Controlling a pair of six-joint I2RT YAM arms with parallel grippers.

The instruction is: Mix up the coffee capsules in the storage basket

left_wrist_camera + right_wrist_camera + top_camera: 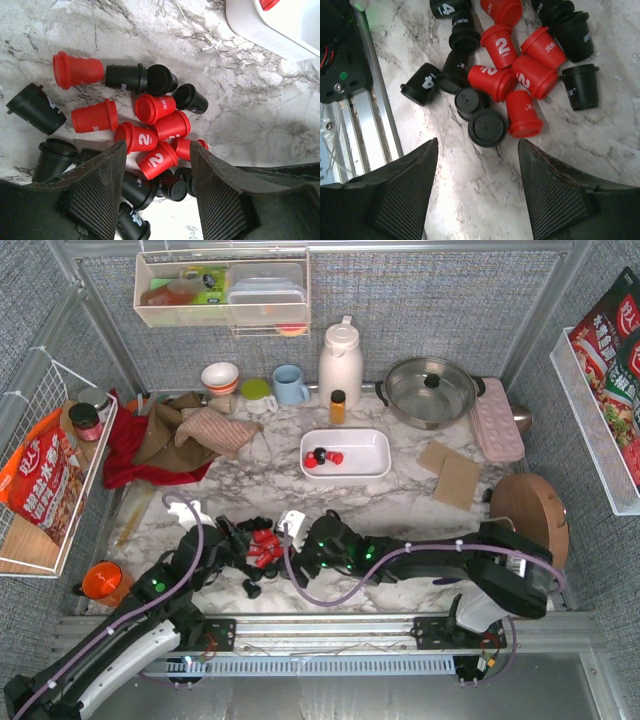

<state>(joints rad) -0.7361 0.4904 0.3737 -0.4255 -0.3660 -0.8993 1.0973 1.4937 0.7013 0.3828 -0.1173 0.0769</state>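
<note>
Marble-patterned table (250, 485). Near front edge: loose heap of red and black coffee capsules (262, 545), most lying on their sides, some touching. Centre: white storage basket (365, 452). Left: red cloth (125, 455) with brown cloth (165, 435) and striped cloth (215, 430) bunched on it. Back row: stacked bowls (220, 377), green cup (256, 392), blue mug (290, 385), white jug (340, 365), small orange bottle (338, 406), lidded steel pot (430, 390). Right: pink moulded tray (495, 420), cardboard pieces (450, 472), round wooden board (528, 515). Front left: orange item, possibly a cup (100, 582)
</note>
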